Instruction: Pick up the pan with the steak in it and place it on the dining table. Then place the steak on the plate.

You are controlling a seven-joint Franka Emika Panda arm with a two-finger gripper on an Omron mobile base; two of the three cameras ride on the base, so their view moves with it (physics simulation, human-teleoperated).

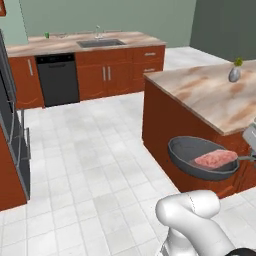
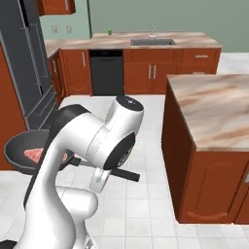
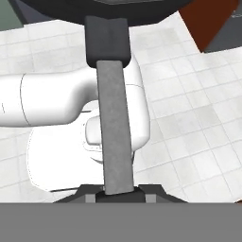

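Note:
The dark grey pan (image 1: 192, 152) hangs in the air over the floor, beside the red-brown side of the dining table (image 1: 210, 95). The pinkish steak (image 1: 215, 159) lies in it towards the handle (image 1: 245, 159). From the other side, the pan (image 2: 19, 148) and steak (image 2: 33, 154) show at the far left, partly behind my arm. My gripper (image 3: 118, 191) is shut on the pan's handle (image 3: 113, 123), which runs up to the pan's rim at the top of the hand view. The plate is out of view.
A small grey vase (image 1: 234, 74) stands on the marble top. Cabinets with a black dishwasher (image 1: 59, 80) and a sink (image 1: 100, 43) line the back wall. A tall dark unit (image 1: 12, 135) stands at the left. White tiled floor (image 1: 90, 150) lies between.

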